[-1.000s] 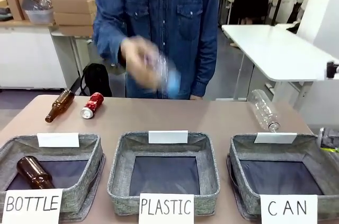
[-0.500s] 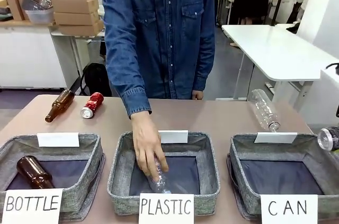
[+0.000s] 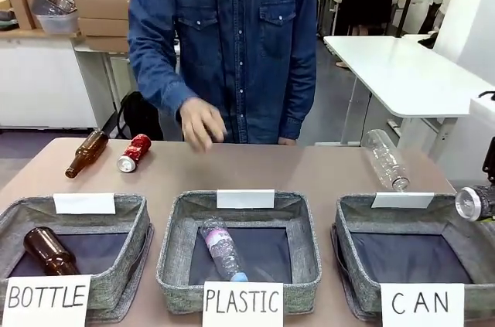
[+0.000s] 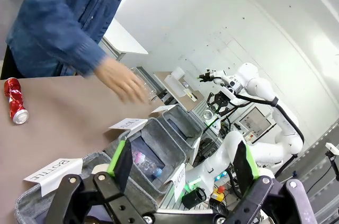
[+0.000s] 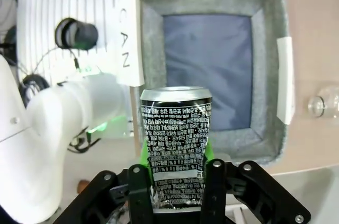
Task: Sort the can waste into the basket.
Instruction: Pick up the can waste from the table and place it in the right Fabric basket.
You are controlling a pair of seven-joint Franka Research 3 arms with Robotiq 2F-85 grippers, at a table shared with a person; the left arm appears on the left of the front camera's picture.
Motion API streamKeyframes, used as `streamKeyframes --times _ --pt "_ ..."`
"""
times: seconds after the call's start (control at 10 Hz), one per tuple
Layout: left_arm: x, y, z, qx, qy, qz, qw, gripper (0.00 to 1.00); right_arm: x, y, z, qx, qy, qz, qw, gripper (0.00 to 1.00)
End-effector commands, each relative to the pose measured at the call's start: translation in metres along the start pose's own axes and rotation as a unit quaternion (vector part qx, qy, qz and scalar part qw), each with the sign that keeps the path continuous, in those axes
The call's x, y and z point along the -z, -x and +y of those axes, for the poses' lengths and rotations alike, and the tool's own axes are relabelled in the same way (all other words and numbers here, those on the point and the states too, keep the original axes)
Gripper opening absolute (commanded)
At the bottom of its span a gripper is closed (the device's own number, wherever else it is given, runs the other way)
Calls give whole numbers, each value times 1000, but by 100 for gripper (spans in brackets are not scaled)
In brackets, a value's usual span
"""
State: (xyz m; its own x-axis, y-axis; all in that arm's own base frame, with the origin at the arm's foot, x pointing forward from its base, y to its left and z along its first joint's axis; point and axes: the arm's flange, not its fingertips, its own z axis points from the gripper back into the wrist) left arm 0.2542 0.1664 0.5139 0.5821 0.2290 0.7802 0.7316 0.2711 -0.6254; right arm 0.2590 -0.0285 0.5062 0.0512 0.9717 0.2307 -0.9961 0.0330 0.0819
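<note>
My right fingers (image 5: pixel 137 184) sit against both sides of the dark can (image 5: pixel 176 139), and as far as I can see they hold it, though I can't judge how firmly. The can's long axis runs across the fingers, silver top leading. What matters for the drop is this: the CAN basket (image 5: pixel 263 75) lies ahead of that top, and the can hangs over the near rim rather than over the dark bottom. From the front, the can (image 3: pixel 473 203) floats just above the basket's right-hand wall (image 3: pixel 363 211). I judge a release here could clip the rim, so I'd want it further in. My left fingers (image 4: pixel 122 163) stand wide apart with nothing between them. The red can (image 3: pixel 134 153) lies on its side on the surface at the far left, just beside a brown bottle (image 3: pixel 86 153) — my left arm is the nearer one for it.
</note>
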Motion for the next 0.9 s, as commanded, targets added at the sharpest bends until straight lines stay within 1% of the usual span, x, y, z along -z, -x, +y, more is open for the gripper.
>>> streamKeyframes --times 0.0,0.1,0.4,0.6,0.7,0.8 --pt "1 -1 -1 9 7 -8 1000 100 0 2 -3 -11 7 -13 1000 96" --pt "1 -1 -1 9 7 -8 1000 100 1 1 -3 -6 8 -16 1000 100" --pt "1 -1 -1 9 7 -8 1000 100 0 0 -4 3 15 -14 1000 100" --pt "1 -1 -1 9 7 -8 1000 100 -1 -1 -4 17 12 -22 1000 100" --pt "1 -1 -1 9 7 -8 1000 100 -5 -7 -6 72 -11 -55 996 100" --pt "1 -1 -1 9 7 -8 1000 100 -18 -17 -7 171 -85 -115 975 100"
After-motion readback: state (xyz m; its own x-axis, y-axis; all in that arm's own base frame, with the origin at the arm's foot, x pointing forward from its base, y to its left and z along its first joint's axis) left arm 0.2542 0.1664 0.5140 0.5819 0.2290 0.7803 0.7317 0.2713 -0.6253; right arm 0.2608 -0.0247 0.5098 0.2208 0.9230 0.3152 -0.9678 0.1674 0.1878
